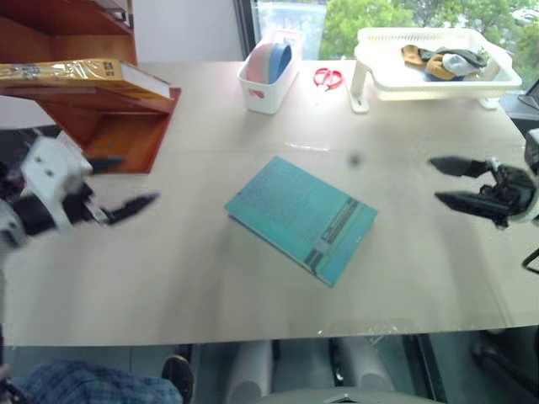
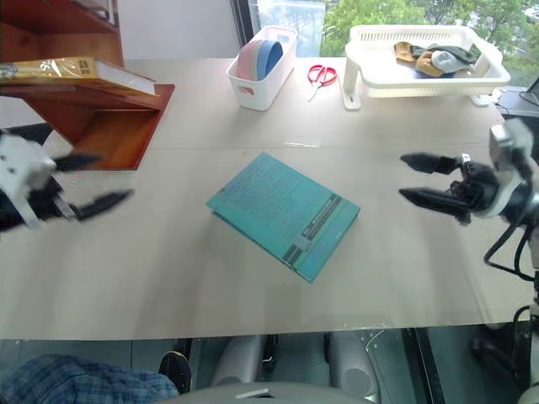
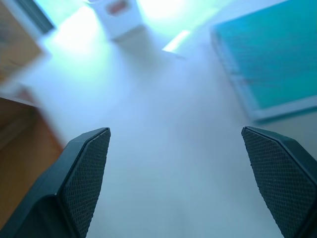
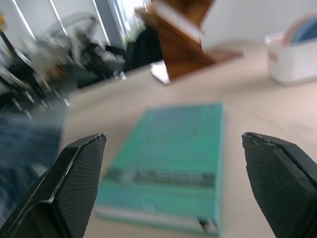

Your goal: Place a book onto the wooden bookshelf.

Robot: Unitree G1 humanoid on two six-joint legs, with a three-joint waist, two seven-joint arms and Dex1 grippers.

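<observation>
Beige table (image 1: pixel 168 278) | book (image 1: pixel 80 74) lying on wooden bookshelf (image 1: pixel 118 118) | left gripper (image 1: pixel 114 187), right gripper (image 1: pixel 450 181) spread wide, empty | keep clear of shelf.

I am counting two books, the yellow-orange book (image 1: pixel 80 74) and a teal book (image 1: pixel 301 217); one wooden bookshelf (image 1: pixel 109 118); one pair of red scissors (image 1: pixel 328 78); two white baskets (image 1: pixel 268 84) (image 1: pixel 438 80).
</observation>
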